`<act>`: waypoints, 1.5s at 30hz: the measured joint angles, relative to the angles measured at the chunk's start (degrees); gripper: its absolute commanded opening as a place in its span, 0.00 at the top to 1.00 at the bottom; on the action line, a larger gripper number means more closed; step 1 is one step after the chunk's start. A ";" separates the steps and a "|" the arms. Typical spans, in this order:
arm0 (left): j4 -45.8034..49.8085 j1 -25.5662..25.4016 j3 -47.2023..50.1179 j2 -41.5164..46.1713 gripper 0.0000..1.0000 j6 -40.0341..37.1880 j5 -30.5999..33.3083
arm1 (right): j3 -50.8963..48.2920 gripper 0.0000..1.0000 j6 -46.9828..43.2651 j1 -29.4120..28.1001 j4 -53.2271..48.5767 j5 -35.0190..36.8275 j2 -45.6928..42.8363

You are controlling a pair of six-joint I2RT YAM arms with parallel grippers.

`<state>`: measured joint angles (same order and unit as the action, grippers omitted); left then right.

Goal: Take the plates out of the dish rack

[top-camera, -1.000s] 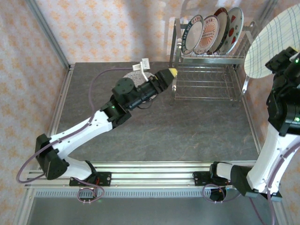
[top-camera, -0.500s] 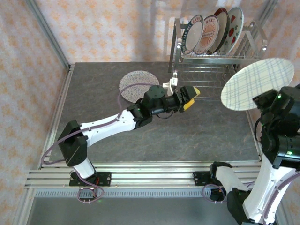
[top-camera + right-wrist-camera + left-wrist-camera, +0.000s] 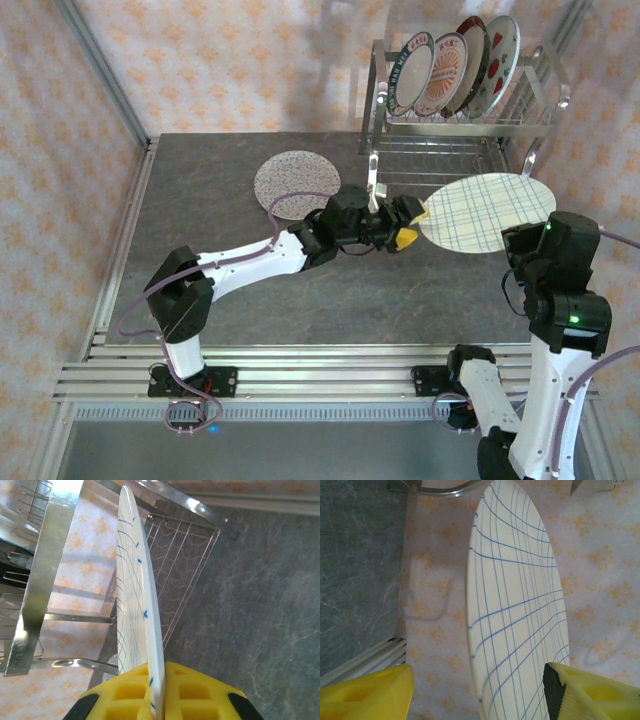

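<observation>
Top external view: your right gripper (image 3: 516, 236) is clamped on the near right rim of the plaid plate (image 3: 487, 213), a round, pale, glossy disc with a thin blue-green grid, held almost level above the table (image 3: 400, 290) in front of the dish rack (image 3: 460, 124). Your left gripper (image 3: 412, 226) has its yellow fingers spread, one on either side of that plate's left rim. The speckled plate (image 3: 295, 183) lies flat on the dark, marble-veined tabletop, well to the left. Four plates (image 3: 443, 72) stand on edge in the slots of the rack's upper shelf. The teal-and-white one (image 3: 408, 75) carries lettering on its rim, too small for you to read. The rack is shiny chrome tube and wire.

Left wrist view: the plaid plate (image 3: 515, 605) runs up the frame between the two matte yellow fingers (image 3: 365, 692), smooth cream glaze crossed by curving blue lines. The left gripper (image 3: 479, 680) stands released. Whether the right-hand finger touches the plate you cannot tell. A chrome tube of the dish rack (image 3: 445, 491) curves across the top.

Right wrist view: the plaid plate (image 3: 137, 595) shows edge-on, thin and slightly dished, its rim pinched between the right gripper's (image 3: 159, 692) ribbed yellow pads. Behind it lies the dish rack's (image 3: 187, 560) lower wire shelf.
</observation>
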<state>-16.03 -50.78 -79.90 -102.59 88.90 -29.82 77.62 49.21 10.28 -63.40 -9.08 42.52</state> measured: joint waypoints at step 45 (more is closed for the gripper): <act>7.85 7.63 -2.14 -0.74 1.00 -7.58 -7.67 | -14.82 0.39 7.65 -0.02 9.46 -14.80 -2.25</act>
<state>-8.19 -43.16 -82.04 -103.33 81.32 -37.50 62.81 56.86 10.26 -53.93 -23.88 40.27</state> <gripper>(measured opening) 0.061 0.537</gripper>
